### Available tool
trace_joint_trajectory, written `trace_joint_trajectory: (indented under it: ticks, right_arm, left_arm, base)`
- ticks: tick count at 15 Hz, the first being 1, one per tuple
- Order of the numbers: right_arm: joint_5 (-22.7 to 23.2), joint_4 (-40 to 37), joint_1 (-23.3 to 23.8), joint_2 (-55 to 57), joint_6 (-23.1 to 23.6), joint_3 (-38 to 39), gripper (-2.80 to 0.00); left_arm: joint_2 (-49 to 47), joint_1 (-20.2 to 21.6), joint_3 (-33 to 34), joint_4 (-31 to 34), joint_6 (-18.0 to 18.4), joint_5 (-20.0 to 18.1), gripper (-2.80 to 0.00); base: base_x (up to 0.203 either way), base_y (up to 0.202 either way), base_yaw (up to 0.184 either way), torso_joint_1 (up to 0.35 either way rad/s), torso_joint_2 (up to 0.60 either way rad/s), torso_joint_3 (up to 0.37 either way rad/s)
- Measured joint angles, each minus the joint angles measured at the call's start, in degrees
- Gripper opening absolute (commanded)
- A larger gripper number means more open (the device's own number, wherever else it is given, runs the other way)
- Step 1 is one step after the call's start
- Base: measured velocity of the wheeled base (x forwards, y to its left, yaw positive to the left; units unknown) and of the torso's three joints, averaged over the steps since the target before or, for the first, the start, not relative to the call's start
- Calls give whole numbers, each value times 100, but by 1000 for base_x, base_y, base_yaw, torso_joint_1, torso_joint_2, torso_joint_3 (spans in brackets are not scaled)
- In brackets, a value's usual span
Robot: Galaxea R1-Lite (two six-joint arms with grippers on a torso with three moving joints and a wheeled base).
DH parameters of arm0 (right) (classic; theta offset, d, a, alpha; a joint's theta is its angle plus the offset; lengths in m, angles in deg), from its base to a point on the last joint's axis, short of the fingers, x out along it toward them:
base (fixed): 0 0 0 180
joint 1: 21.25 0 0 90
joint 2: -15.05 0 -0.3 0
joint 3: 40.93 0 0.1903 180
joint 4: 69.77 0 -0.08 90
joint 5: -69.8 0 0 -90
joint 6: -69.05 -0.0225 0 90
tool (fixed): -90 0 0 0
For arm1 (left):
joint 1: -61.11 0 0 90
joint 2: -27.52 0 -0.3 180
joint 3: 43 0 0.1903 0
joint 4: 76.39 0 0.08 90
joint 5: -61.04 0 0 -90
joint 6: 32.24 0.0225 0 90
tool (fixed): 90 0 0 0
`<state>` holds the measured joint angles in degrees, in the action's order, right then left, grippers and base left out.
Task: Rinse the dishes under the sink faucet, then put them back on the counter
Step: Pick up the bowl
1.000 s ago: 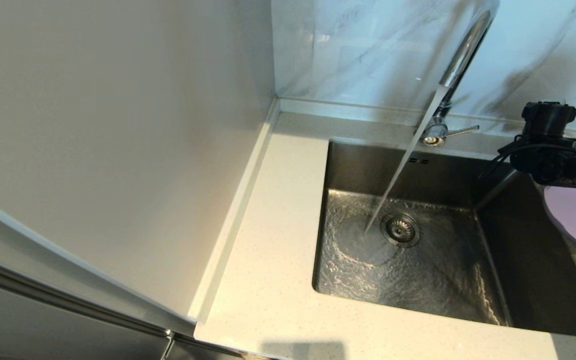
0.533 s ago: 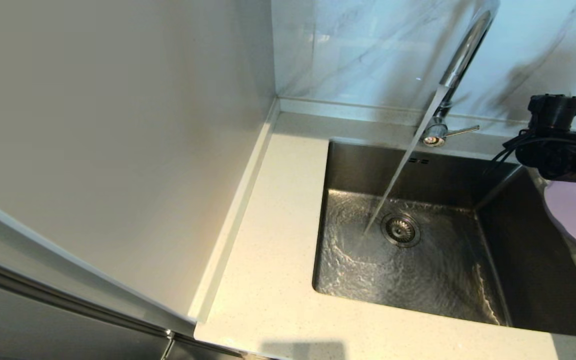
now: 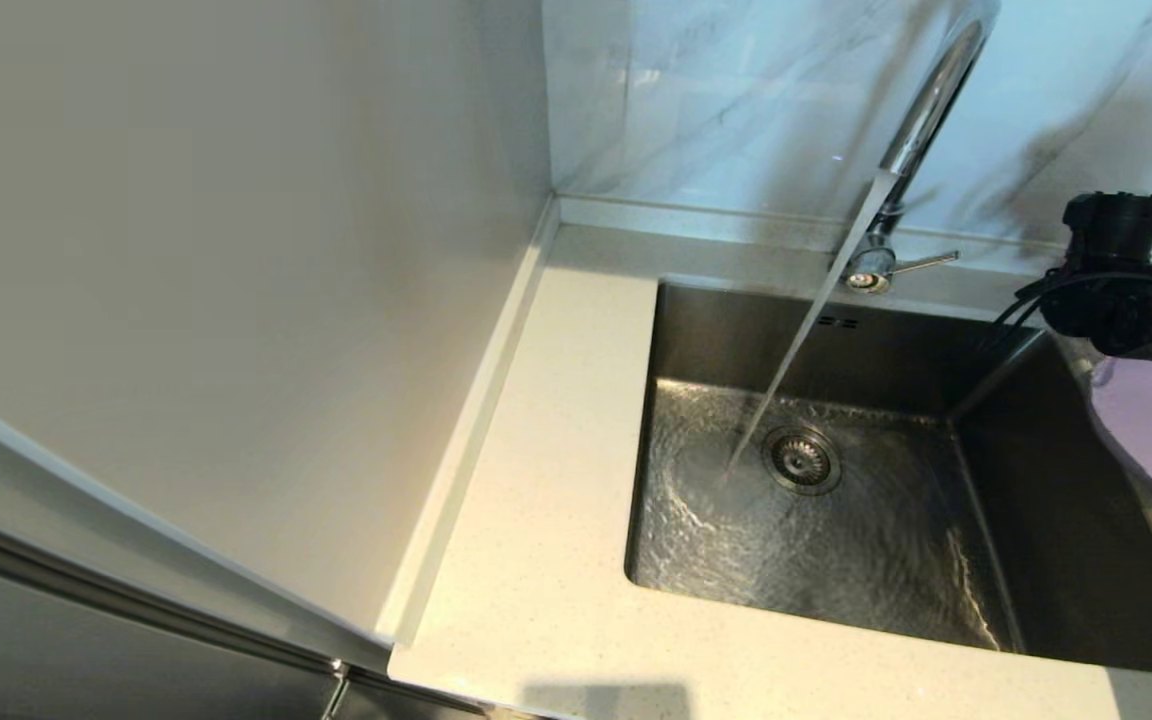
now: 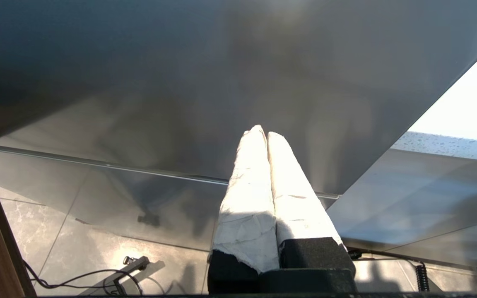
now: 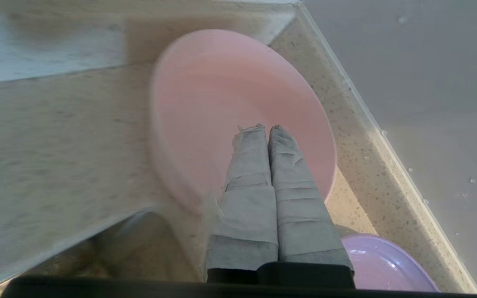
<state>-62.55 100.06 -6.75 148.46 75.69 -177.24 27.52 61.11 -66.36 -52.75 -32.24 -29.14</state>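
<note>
The right gripper [image 5: 266,127], pressed closed and empty, hovers over the pink bowl [image 5: 238,111] on the counter [image 5: 56,136]; the purple plate [image 3: 1151,430] overhangs the sink [image 3: 1086,560] rim at right. The left gripper [image 4: 263,132], closed, is parked.

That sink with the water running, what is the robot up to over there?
The faucet is pouring a steady stream into the steel sink, which holds no dishes. The right gripper, fingers shut and holding nothing, hangs over the pink bowl on the counter to the right of the sink. The lilac plate lies beside it at the sink's edge. The left gripper is shut too, parked down in front of the cabinet, away from the sink.
</note>
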Motion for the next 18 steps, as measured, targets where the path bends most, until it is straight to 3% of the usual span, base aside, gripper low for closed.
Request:
trace_joint_trajectory:
  ticks: [5, 12, 18]
  right_arm:
    - [440, -334, 216, -63, -214, 24, -280]
    - [1025, -1384, 188, -264, -1292, 35, -280]
    - [1049, -1325, 95, -389, -1300, 1, -280]
  left_arm:
    - [0, 0, 0, 0, 0, -2, -280]
    - [0, 0, 0, 0, 2, -2, -280]
    - [0, 0, 0, 0, 0, 0, -280]
  base:
    - [0, 0, 0, 0, 0, 0]
    - [0, 0, 0, 0, 0, 0]
    - [0, 0, 0, 0, 0, 0]
